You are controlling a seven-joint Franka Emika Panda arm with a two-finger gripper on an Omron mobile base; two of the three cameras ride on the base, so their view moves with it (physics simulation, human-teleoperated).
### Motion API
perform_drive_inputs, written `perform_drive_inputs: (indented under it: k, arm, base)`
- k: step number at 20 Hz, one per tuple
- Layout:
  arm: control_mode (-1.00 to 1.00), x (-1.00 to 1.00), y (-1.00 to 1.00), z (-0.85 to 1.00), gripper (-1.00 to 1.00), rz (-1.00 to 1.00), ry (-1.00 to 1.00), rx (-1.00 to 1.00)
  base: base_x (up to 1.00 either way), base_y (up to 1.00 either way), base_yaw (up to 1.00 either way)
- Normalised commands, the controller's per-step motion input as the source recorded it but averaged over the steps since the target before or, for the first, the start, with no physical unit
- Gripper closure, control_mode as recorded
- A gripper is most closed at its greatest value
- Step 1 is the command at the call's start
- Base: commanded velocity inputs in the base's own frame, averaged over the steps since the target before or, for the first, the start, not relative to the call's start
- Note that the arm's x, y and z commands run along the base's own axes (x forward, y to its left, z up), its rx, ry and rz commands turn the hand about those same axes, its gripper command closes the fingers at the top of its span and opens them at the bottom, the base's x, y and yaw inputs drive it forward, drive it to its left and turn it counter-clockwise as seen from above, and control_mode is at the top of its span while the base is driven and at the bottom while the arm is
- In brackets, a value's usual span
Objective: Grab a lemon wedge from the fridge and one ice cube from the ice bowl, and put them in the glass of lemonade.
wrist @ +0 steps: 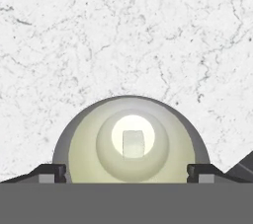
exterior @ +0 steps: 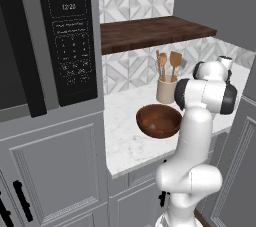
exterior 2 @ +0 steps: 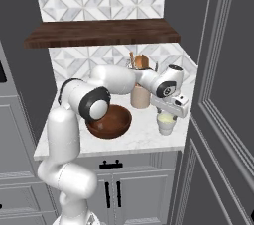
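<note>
The glass of lemonade [exterior 2: 166, 124] stands on the white marble counter [exterior 2: 139, 142], right of the ice bowl [exterior 2: 110, 121]. From above, the glass [wrist: 129, 141] shows pale yellow contents with a small pale ice cube [wrist: 132, 143] in its middle. My gripper [exterior 2: 166, 114] hangs open directly over the glass, pointing down. In the hand view its fingertips [wrist: 49, 171] stand wide apart on either side of the rim, with nothing between them. The dark wooden ice bowl [exterior: 159, 120] looks empty from here. The lemon wedge and the fridge are out of view.
A cream crock [exterior 2: 140, 96] with wooden spoons stands behind the bowl and glass. A dark wooden shelf [exterior 2: 101, 33] hangs above the counter. A tall dark grey panel [exterior 2: 223, 100] closes the right side, and an oven tower with a black control panel [exterior: 70, 36] closes the left.
</note>
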Motion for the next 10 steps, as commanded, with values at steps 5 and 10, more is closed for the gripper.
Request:
perform_drive_inputs:
  k: [5,10]
  arm:
    - [-1.0,-0.16,0.0,0.05,-1.0,0.0,-0.03,0.02]
    - [-1.0,-0.25,0.0,0.16,-1.0,0.0,-0.09,0.05]
  base:
    - [0.0,0.0,0.0]
    - [0.0,0.0,0.0]
